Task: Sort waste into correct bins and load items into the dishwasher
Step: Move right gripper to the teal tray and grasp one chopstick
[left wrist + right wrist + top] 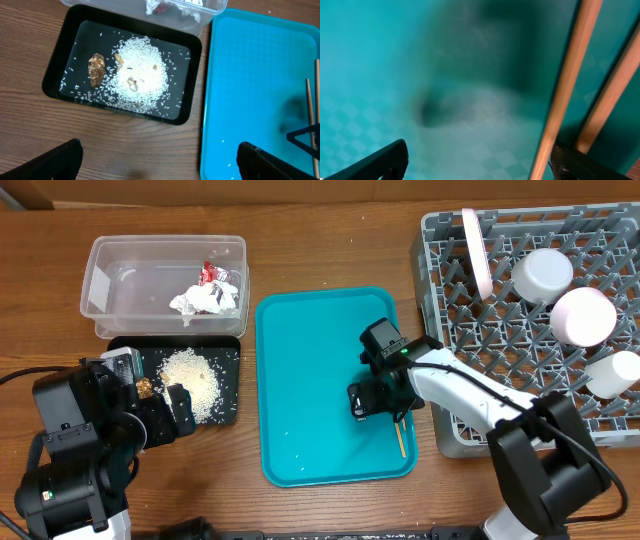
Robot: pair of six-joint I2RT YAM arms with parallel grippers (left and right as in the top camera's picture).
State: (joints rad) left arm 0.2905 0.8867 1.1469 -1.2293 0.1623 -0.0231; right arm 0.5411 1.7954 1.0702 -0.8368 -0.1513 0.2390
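The clear tub (pixel 165 285) holds the crumpled napkin (pixel 205 300) and the red foil wrapper (pixel 209 273). Rice (pixel 137 75) and a brown lump (pixel 96 70) lie in the black tray (pixel 60 70). My left gripper (pixel 160 170) hangs open over bare wood just in front of that tray. On the teal tray (pixel 300 380), my right gripper (pixel 378 405) sits low and open. One chopstick (pixel 567 85) lies just inside its right finger (pixel 585 165), while the other chopstick (pixel 612 85) runs past that finger's outer side. Neither is clamped.
The grey dish rack (pixel 440 300) stands at the right, holding an upright pink plate (pixel 475 250) and three bowls (pixel 583 315). A few rice grains (pixel 222 141) dot the teal tray. The tub and black tray touch along one edge.
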